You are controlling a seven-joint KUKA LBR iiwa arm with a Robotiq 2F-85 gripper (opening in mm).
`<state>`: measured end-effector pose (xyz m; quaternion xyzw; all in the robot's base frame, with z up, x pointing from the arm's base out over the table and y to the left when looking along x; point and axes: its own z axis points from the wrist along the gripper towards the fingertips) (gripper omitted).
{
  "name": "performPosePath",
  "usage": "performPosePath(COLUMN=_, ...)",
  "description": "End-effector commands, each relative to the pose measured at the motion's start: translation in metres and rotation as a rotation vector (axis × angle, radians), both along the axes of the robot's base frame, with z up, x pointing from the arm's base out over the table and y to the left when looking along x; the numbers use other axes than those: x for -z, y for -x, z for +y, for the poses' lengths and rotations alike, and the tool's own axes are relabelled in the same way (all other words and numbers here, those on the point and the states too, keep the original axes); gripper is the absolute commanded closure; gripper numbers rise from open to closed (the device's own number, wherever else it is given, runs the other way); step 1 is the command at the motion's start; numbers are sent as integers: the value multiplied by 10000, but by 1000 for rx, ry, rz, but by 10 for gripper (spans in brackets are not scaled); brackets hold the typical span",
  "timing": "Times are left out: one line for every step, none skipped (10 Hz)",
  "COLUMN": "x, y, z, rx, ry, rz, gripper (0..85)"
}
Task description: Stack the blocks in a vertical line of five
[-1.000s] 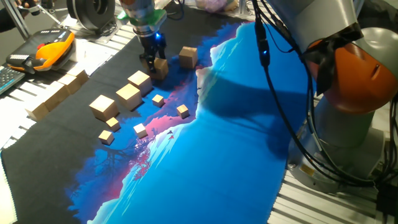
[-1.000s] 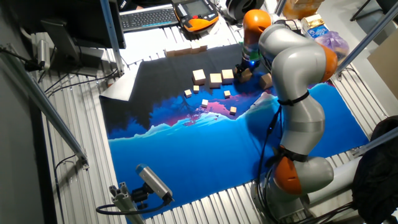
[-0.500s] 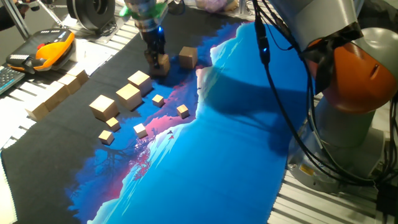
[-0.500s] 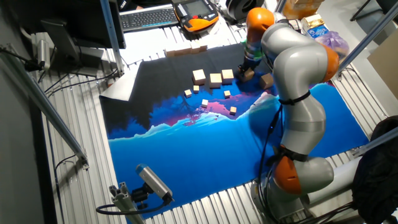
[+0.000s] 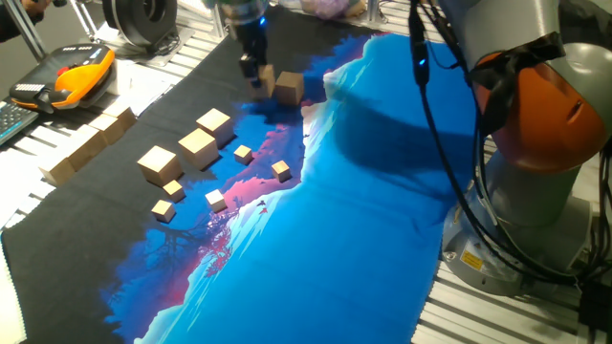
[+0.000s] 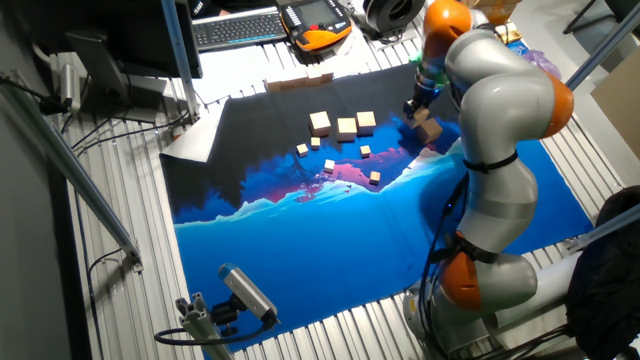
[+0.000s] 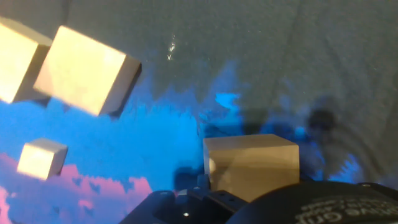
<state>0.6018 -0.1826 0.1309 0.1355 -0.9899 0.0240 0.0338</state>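
Gripper [image 5: 256, 71] clamped on a block [image 5: 265, 77], lifted beside another block [image 5: 289, 87], above the mat [image 5: 363, 191]

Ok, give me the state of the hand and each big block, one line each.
hand: shut on the held block.
held block: gripped between the fingers, apparently raised off the mat.
nearest block: loose on the mat, nothing stacked on it.
second block: loose on the mat, unstacked.
third block: loose on the mat, unstacked.
fourth block: loose on the mat, unstacked.
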Motion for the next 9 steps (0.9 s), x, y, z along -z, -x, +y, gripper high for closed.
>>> performPosePath(x=-65, y=6, z=-58, rx=-4, ry=-3, rz=8, gripper=850)
performPosePath(x=-126, y=1, z=-136, rx=-14, ry=-9, rz=12, gripper=850)
performPosePath(x=-182, y=-1, z=-223, rx=-27, ry=1, rz=13, gripper=850)
performPosePath(x=-210, y=8, z=-289, rx=-33, ry=4, rz=16, gripper=850)
performPosePath(x=-212, y=43, z=-332, rx=-24, ry=29, rz=27, gripper=850)
performPosePath(x=-183, y=102, z=-386, rx=-13, ry=60, rz=28, gripper=850)
performPosePath(x=-128, y=148, z=-449, rx=-3, ry=64, rz=19, gripper=850)
performPosePath(x=-78, y=175, z=-508, rx=19, ry=64, rz=19, gripper=850)
performPosePath(x=-50, y=200, z=-545, rx=71, ry=62, rz=20, gripper=850)
